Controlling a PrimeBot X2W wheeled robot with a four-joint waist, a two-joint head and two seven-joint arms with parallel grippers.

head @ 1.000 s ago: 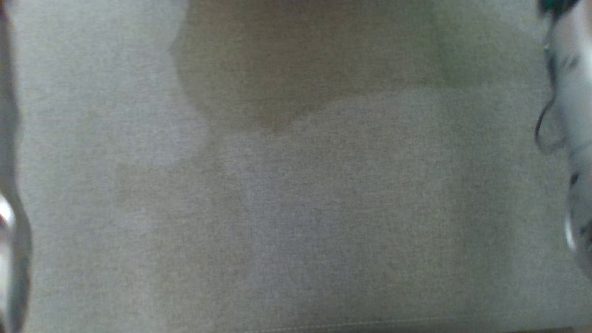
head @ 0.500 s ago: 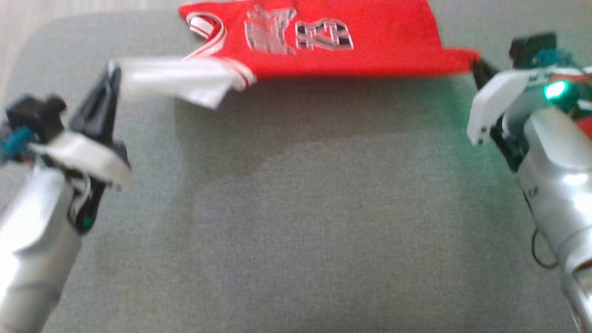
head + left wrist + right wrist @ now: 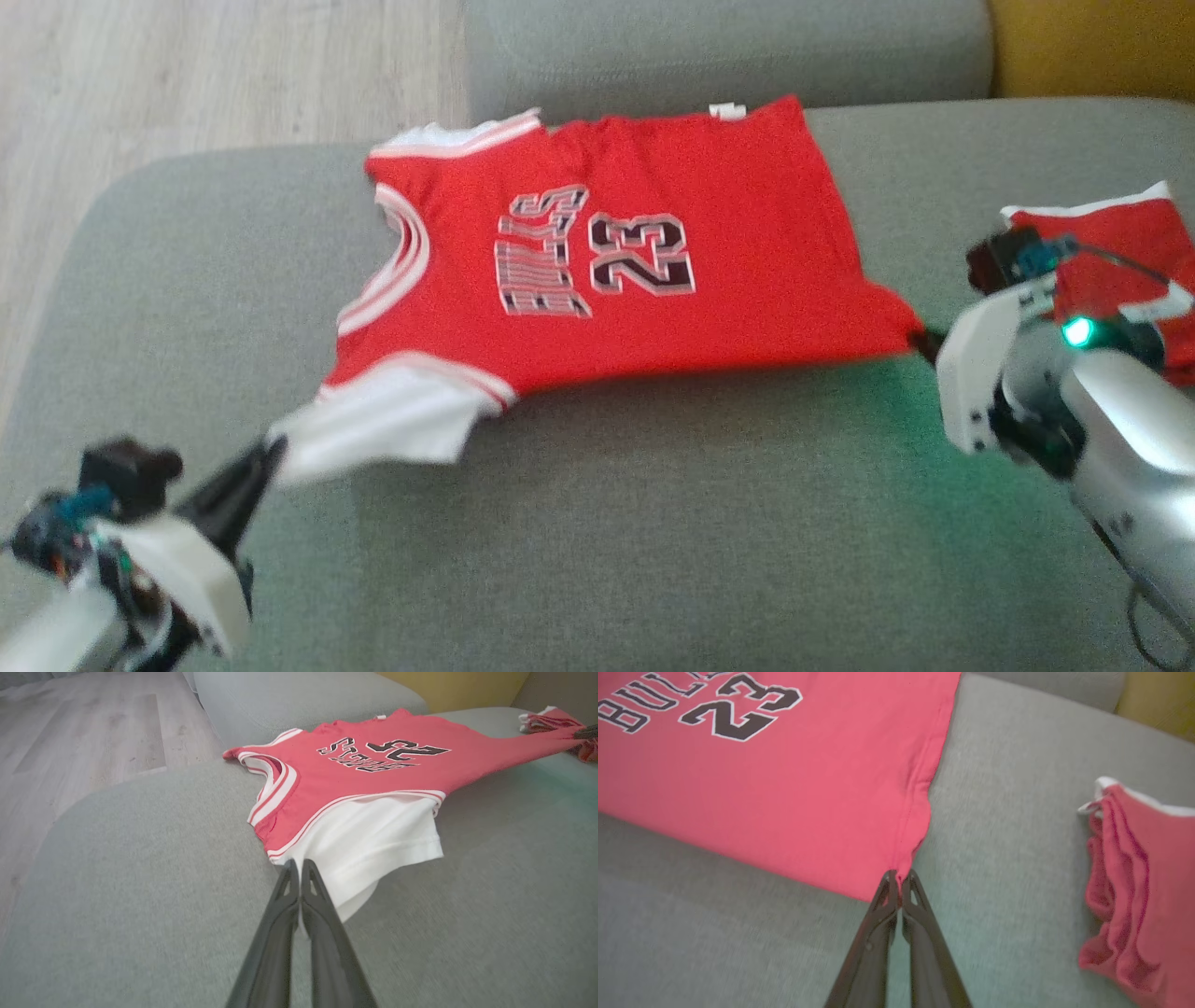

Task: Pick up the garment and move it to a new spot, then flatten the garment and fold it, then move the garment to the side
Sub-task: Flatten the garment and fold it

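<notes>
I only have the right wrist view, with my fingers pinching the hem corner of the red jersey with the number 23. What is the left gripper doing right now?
Observer: The left gripper is shut on the white fabric sleeve of the red basketball jersey.
Operator: Which way does the neck point?
Observer: Toward the robot's left, at the rounded end of the grey fabric sofa seat, with pale wooden floor beyond.
Operator: And the far edge?
Observer: In the head view it lies close to the grey back cushion.
</notes>
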